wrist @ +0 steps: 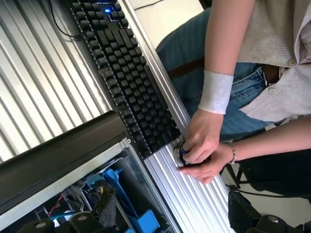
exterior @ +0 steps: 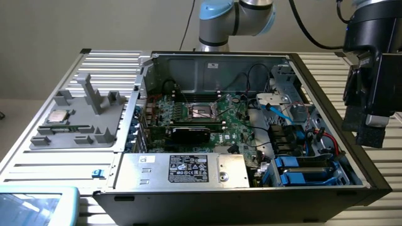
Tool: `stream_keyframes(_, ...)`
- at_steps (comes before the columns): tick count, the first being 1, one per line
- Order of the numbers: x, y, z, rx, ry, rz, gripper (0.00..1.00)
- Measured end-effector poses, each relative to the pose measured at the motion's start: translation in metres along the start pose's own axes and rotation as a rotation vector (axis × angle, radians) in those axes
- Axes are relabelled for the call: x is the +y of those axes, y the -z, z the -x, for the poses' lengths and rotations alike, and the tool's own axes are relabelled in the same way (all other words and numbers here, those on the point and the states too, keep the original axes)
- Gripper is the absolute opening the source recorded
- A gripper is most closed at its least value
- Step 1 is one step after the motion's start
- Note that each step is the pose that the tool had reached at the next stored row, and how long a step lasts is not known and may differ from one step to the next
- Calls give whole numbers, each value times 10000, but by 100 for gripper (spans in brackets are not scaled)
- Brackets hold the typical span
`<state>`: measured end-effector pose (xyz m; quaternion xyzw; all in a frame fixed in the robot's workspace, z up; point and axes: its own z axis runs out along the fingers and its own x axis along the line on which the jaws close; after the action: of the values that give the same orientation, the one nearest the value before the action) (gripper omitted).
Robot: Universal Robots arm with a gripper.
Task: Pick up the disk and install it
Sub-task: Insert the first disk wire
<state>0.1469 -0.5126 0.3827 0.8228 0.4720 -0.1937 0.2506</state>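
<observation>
Pads [wrist: 104, 208] of my gripper [exterior: 363, 126] hang wide open and empty, and the disk [exterior: 308, 164] lies below, toward the exterior view's left, inside the computer [exterior: 251, 195].

a silver-grey tubular robot arm [exterior: 242, 21] with rounded joints and pale blue plastic end caps [exterior: 213, 10]. a thin black cable [exterior: 309, 37] curves down to a boxy matte black wrist housing [exterior: 377, 28]. below it is the black gripper [exterior: 362, 132], its flat fingers [exterior: 372, 137] faced with rough black foam pads, coarse and frayed at the edges.
</observation>
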Motion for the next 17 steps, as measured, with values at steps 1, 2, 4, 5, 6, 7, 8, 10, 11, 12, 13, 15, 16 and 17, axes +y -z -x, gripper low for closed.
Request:
stream_keyframes(1, -4, -3, 6, 17, 4, -3, 99)
stream_keyframes(2, -8, -8, 14, 53, 19, 0, 99)
stream_keyframes(4, -14, -22, 35, 104, 54, 16, 99)
stream_keyframes(5, -16, -32, 51, 121, 73, 26, 99)
stream_keyframes(6, -17, -40, 62, 141, 96, 39, 99)
stream_keyframes(7, -20, -46, 71, 162, 133, 60, 99)
stream_keyframes(8, -22, -49, 78, 185, 181, 90, 99)
stream_keyframes(10, -36, -61, 99, 219, 261, 139, 99)
stream_keyframes(11, -41, -70, 114, 242, 285, 145, 99)
stream_keyframes(12, -44, -80, 130, 270, 306, 146, 99)
stream_keyframes(13, -46, -87, 141, 321, 327, 133, 99)
stream_keyframes(15, -46, -93, 153, 586, 370, 13, 99)
stream_keyframes(16, -45, -96, 154, 749, 391, -67, 99)
stream_keyframes(17, -44, -98, 156, 912, 412, -146, 99)
